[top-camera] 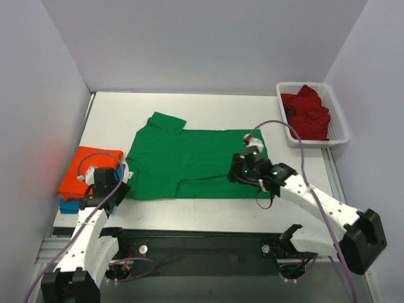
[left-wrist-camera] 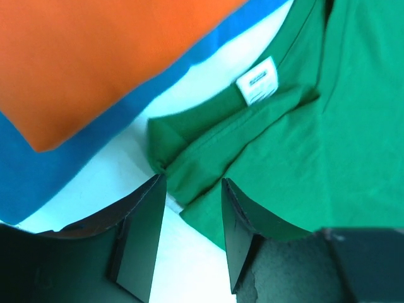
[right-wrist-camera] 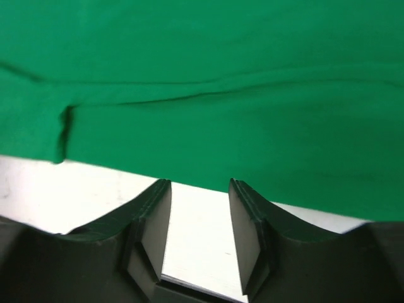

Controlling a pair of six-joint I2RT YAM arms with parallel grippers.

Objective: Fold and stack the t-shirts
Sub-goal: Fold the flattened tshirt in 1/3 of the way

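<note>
I'm hovering left tool (left-wrist-camera: 192,189) open, empty, at green t-shirt (top-camera: 189,161) end toward surface (top-camera: 208,208) left edge; right tool (right-wrist-camera: 199,189) open, empty, at its near-edge side.

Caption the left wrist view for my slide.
Open left gripper over an edge of the green t-shirt, beside the orange t-shirt stacked on the blue t-shirt.

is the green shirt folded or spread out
Partly folded: the green shirt lies flat, near side doubled over, far sleeve sticking out unfolded.
</note>
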